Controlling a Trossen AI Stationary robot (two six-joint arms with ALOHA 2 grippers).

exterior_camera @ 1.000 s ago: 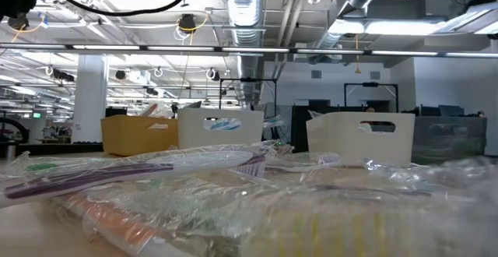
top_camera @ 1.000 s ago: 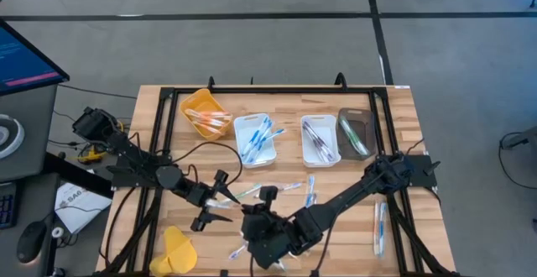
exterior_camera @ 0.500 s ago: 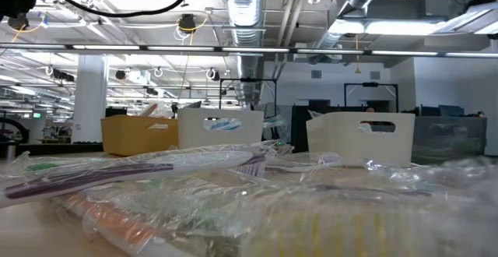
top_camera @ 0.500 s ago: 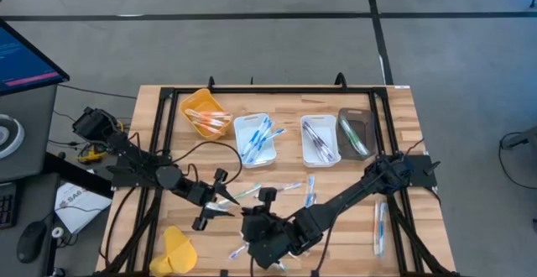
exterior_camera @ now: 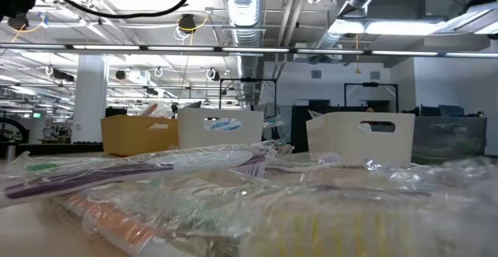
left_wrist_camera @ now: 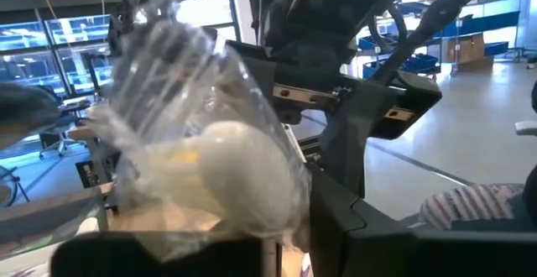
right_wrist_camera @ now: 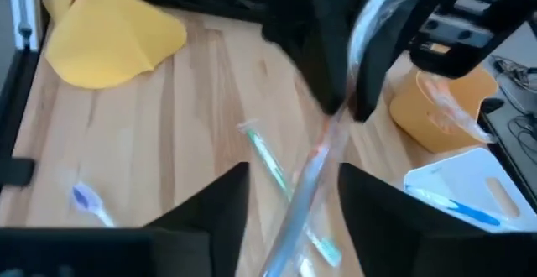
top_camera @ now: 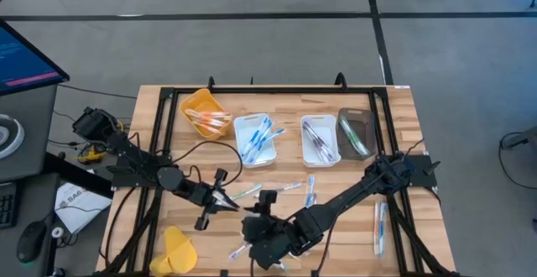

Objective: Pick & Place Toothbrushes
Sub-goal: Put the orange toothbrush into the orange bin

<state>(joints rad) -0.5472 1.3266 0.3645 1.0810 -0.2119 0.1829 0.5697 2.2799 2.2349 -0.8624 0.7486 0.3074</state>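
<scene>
Where the two grippers meet at lower centre of the high view, a wrapped toothbrush (right_wrist_camera: 312, 172) pinched in the closed left gripper (top_camera: 220, 200), with the right gripper (top_camera: 265, 212) just beside it, fingers parted around the wrapper. Scattered loose toothbrushes (top_camera: 295, 187) on the table (top_camera: 419, 143) at centre and lower right. More sorted into four trays (top_camera: 255, 137) along the upper middle, a yellow cloth (top_camera: 177, 249) at lower left.
</scene>
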